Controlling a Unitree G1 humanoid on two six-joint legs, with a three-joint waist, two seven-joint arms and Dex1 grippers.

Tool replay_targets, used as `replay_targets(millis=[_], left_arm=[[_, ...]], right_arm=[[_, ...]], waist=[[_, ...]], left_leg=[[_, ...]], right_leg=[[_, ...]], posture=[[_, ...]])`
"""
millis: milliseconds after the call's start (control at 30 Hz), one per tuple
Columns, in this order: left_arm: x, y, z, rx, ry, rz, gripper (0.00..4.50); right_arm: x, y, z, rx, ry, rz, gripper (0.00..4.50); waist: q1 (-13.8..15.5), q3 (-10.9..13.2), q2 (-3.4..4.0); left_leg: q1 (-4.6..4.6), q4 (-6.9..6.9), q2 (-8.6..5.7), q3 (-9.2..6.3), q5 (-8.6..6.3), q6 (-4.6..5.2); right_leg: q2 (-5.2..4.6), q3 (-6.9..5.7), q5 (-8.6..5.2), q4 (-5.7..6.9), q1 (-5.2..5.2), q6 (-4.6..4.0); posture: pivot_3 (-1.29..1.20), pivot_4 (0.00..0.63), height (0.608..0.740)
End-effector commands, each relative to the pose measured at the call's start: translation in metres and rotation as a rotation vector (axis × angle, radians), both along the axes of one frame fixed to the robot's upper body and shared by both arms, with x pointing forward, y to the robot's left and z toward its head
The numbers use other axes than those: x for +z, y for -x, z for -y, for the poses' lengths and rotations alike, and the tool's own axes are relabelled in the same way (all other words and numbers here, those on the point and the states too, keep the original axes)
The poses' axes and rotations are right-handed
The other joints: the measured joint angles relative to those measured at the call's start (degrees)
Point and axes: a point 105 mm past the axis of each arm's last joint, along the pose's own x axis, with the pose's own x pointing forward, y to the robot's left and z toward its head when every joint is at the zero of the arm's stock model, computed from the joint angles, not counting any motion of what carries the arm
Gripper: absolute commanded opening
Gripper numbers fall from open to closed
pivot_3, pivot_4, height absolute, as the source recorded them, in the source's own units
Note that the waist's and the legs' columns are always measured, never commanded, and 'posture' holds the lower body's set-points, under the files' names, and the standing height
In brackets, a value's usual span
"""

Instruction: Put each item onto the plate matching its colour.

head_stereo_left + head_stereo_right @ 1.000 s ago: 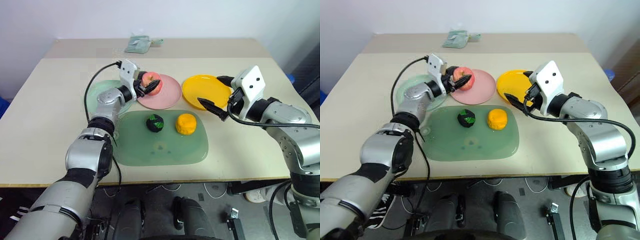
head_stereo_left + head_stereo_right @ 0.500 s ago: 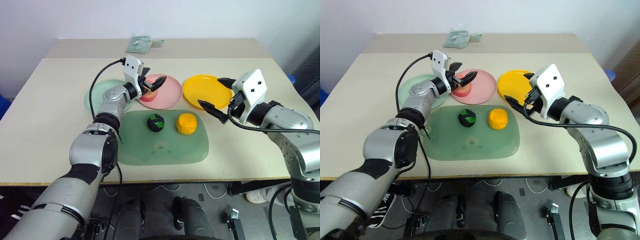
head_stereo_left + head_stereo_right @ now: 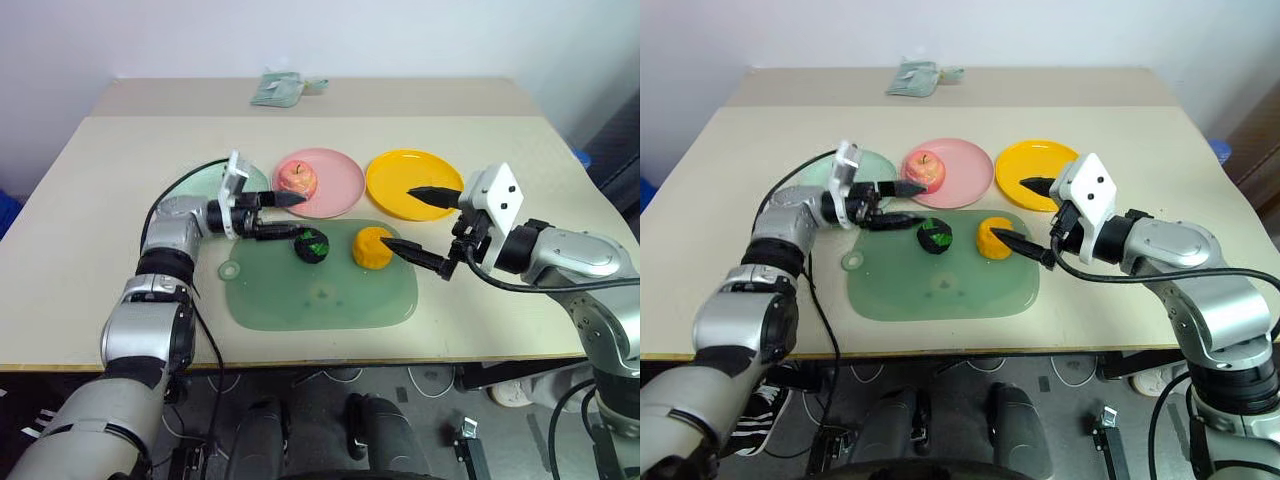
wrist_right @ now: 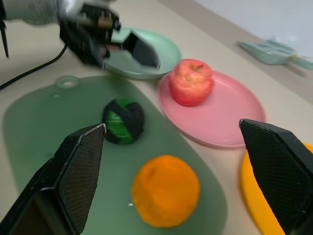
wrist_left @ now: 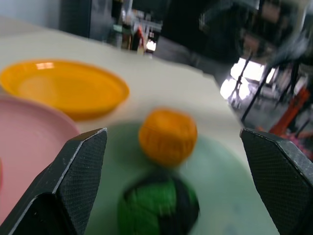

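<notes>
1. Pink is settled: the apple (image 3: 297, 178) sits on the pink plate (image 3: 337, 187), just beyond the tips of the left fingers (image 3: 272, 214), which stand wide apart and hold nothing.
2. Black-and-green, the ball (image 3: 311, 244) lies on the green mat (image 3: 318, 295), just ahead of those left fingers and a little to their near side. In the left wrist view it sits low between them.
3. Orange, the citrus fruit (image 3: 371, 247) rests on the same mat, just beside the ball. The lower of the right fingers (image 3: 424, 224) points at it and nearly touches its side, though I cannot tell whether they meet. The right fingers are spread wide and empty, the upper one over the yellow plate (image 3: 412, 182).
4. Mint green, the third plate (image 3: 204, 181) lies behind the left wrist, bare, on the worktop (image 3: 90, 240).
5. One item of three looks placed, so the step in hand seems to be the approach to the next pick.
6. Next, in my judgement, the left fingers need to drop around the ball and close, then swing back to the mint plate. The right fingers need to straddle the fruit, then carry it to the yellow plate.
</notes>
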Motion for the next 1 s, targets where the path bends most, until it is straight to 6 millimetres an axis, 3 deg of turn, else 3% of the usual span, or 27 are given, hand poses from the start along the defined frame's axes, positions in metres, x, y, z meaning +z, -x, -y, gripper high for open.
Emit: replay_targets(millis=[33, 333, 767, 900, 1000], left_arm=[[0.01, 0.0, 0.006, -0.01, -0.063, 0.159, 4.43], [-0.021, 0.0, 0.02, 0.008, -0.171, 0.202, 4.43], [-0.048, 0.0, 0.032, 0.031, -0.219, 0.171, 4.43], [-0.049, -0.001, 0.033, 0.042, -0.221, 0.183, 3.14], [-0.046, -0.001, 0.033, 0.039, -0.208, 0.195, 3.14]], right_arm=[[0.002, 0.006, 0.002, 0.014, 0.051, 0.021, 4.5], [0.004, 0.002, 0.009, -0.019, 0.064, 0.039, 4.5], [0.004, 0.003, 0.011, -0.027, 0.07, 0.042, 4.5], [0.005, 0.003, 0.011, -0.03, 0.071, 0.046, 4.5], [0.005, 0.003, 0.012, -0.033, 0.073, 0.048, 4.5]], waist=[[0.16, 0.0, 0.0], [-0.13, 0.0, 0.0], [-0.03, 0.0, 0.0], [-0.04, 0.0, 0.0], [-0.04, 0.0, 0.0]], left_leg=[[0.0, 0.01, -0.01, -0.01, 0.0, 0.0], [0.03, 0.0, -0.01, 0.0, 0.0, 0.0], [0.02, 0.0, -0.01, 0.0, 0.0, 0.0], [0.02, 0.0, -0.01, 0.0, 0.0, 0.0], [0.02, 0.0, -0.01, 0.0, 0.0, 0.0]], right_leg=[[-0.01, 0.0, 0.0, 0.0, 0.02, 0.0], [0.01, 0.0, 0.04, 0.0, 0.03, 0.07], [-0.01, 0.0, 0.03, -0.01, 0.03, 0.06], [-0.01, 0.0, 0.03, -0.01, 0.02, 0.06], [-0.01, 0.0, 0.03, -0.01, 0.03, 0.06]], posture=[[0.0, 0.15, 0.74], [0.0, 0.15, 0.74], [0.0, 0.15, 0.74], [0.0, 0.15, 0.74], [0.0, 0.15, 0.74]])
